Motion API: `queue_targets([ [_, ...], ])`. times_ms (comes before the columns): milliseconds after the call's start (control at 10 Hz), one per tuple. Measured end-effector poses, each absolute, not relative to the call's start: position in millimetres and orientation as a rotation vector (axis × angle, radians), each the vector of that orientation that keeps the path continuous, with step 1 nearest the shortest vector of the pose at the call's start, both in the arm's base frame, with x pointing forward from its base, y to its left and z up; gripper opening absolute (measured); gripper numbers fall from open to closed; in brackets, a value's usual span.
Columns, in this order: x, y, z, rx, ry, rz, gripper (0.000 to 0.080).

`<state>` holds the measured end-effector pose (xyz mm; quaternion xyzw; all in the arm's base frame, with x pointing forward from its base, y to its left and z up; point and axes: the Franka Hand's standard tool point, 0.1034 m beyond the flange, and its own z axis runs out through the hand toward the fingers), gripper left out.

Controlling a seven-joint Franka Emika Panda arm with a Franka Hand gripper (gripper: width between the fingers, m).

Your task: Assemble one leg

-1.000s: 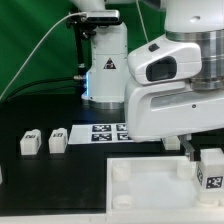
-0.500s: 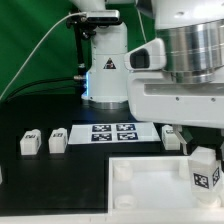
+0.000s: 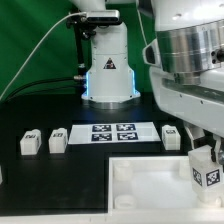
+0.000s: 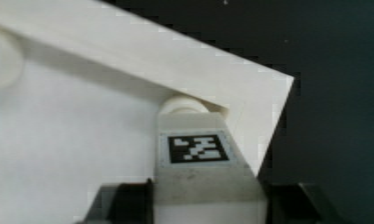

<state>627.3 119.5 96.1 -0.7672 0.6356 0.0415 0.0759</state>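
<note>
My gripper (image 3: 206, 152) is shut on a small white leg (image 3: 205, 168) with a black-and-white tag, held upright over the right edge of the large white panel (image 3: 150, 185). In the wrist view my gripper (image 4: 205, 200) has its dark fingers on both sides of the leg (image 4: 198, 148). The leg's far end sits at a round corner socket (image 4: 184, 102) of the panel (image 4: 68, 140); I cannot tell if it touches. Two more tagged legs (image 3: 30, 141) (image 3: 58, 139) lie on the black table at the exterior view's left.
The marker board (image 3: 120, 132) lies behind the panel. Another small white block (image 3: 171, 135) lies beside it, near my arm. My arm's base (image 3: 105, 75) stands at the back. A white piece (image 3: 2, 174) shows at the exterior view's left edge.
My arm has swung toward the exterior view's right, uncovering the marker board. The held leg has turned at the panel's corner.
</note>
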Motion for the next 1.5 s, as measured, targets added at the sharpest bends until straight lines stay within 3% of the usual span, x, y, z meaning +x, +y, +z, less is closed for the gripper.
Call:
queue_targets([
  [500, 625.1, 127.8, 94.2, -2.145, 2.080, 0.154, 0.0292],
  [700, 616.7, 126.8, 96.0, -2.386, 1.854, 0.243, 0.0605],
  [900, 619.2, 121.6, 102.9, -2.672, 1.441, 0.230, 0.0640],
  [1200, 618.3, 122.0, 99.2, -2.849, 0.988, 0.196, 0.0649],
  [1500, 620.6, 117.6, 86.1, -3.025, 0.366, 0.132, 0.0649],
])
